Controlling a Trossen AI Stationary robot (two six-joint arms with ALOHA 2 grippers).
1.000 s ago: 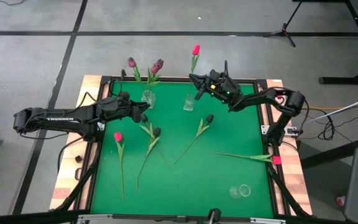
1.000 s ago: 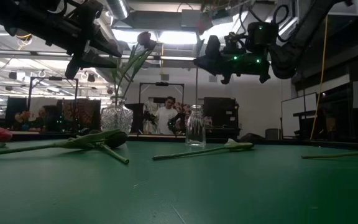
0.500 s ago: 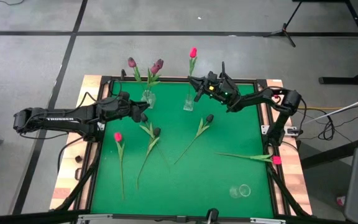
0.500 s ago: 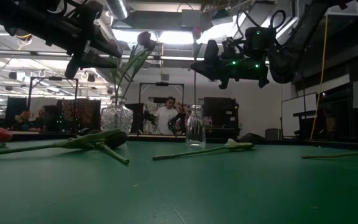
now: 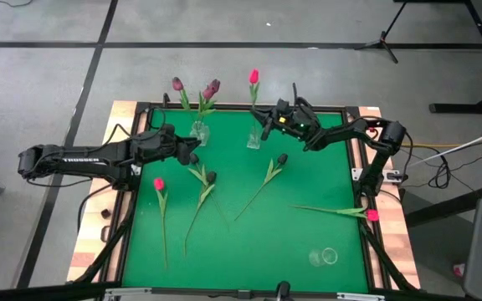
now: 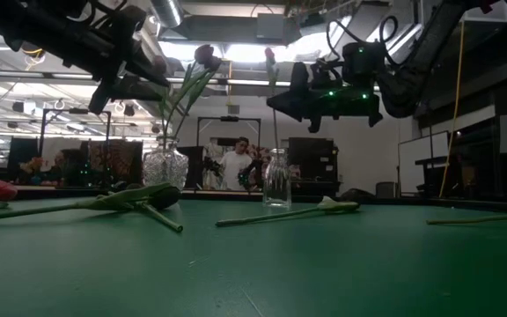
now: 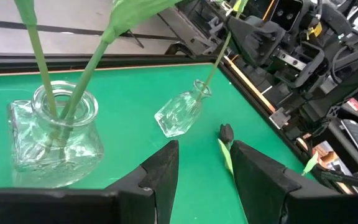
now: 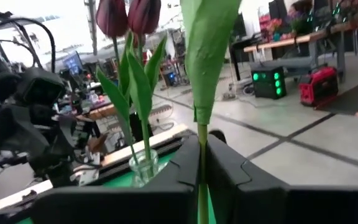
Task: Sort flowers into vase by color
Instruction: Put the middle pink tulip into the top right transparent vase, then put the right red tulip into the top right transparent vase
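Right end effector (image 8: 201,163) clamps pink flower (image 5: 253,77); its bloom cropped wrist-side

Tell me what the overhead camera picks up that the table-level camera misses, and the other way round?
Only the high view shows the whole green table and the toppled empty glass near its front edge.

Only the low view shows the room behind, with a person standing there.

Both show the right gripper shut on the stem of a pink tulip, holding it upright over the narrow bottle, the round vase with dark purple flowers, and the left gripper waiting open beside that vase.
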